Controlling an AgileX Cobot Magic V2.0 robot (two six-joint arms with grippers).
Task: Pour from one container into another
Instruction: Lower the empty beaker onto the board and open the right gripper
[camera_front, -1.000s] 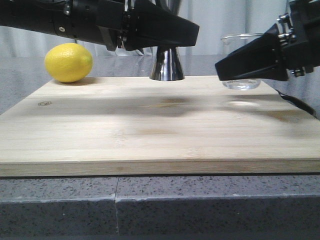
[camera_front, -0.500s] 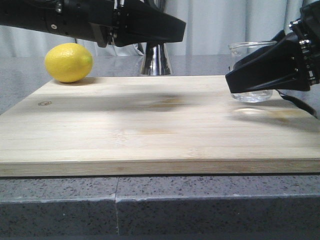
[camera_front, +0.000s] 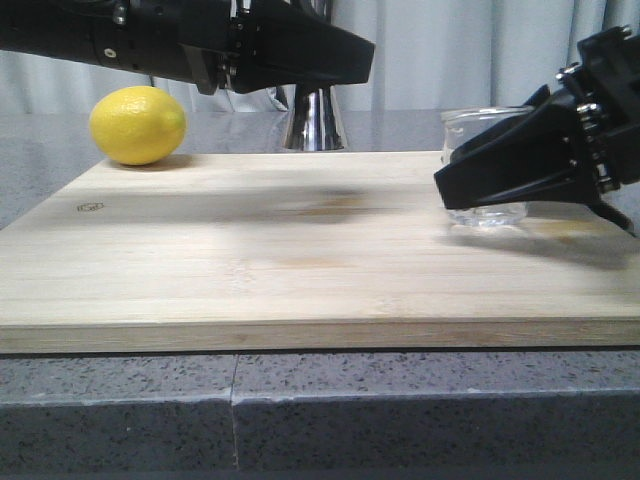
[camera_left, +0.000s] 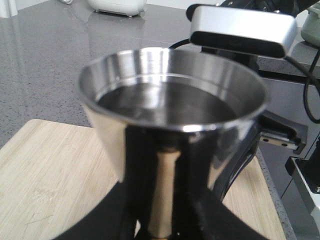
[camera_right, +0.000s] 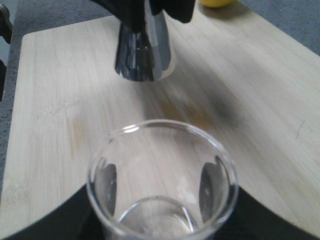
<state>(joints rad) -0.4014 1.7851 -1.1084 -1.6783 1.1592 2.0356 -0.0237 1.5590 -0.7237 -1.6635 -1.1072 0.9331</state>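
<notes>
The steel jigger (camera_front: 313, 125) hangs under my left gripper (camera_front: 330, 60), which is shut on its waist. From the left wrist, the jigger (camera_left: 170, 95) fills the view above the left gripper (camera_left: 162, 212), and its upper cup seems to hold clear liquid. Whether its base touches the wooden board (camera_front: 250, 250) I cannot tell. The clear glass beaker (camera_front: 475, 130) stands upright at the board's right side with my right gripper (camera_front: 480, 185) shut on it, its base at or just above the wood. In the right wrist view the beaker (camera_right: 160, 200) sits between the right gripper (camera_right: 161, 222) fingers, with the jigger (camera_right: 142, 52) beyond.
A yellow lemon (camera_front: 137, 125) rests at the board's far left corner. The board lies on a grey speckled counter (camera_front: 300, 410) with a curtain behind. A silver camera bar (camera_left: 240, 30) and cables stand past the board's end.
My right gripper has brought the beaker down from the air to board level, first drifting right, then back left. The left gripper shifted the jigger slightly left and back, then held still.
</notes>
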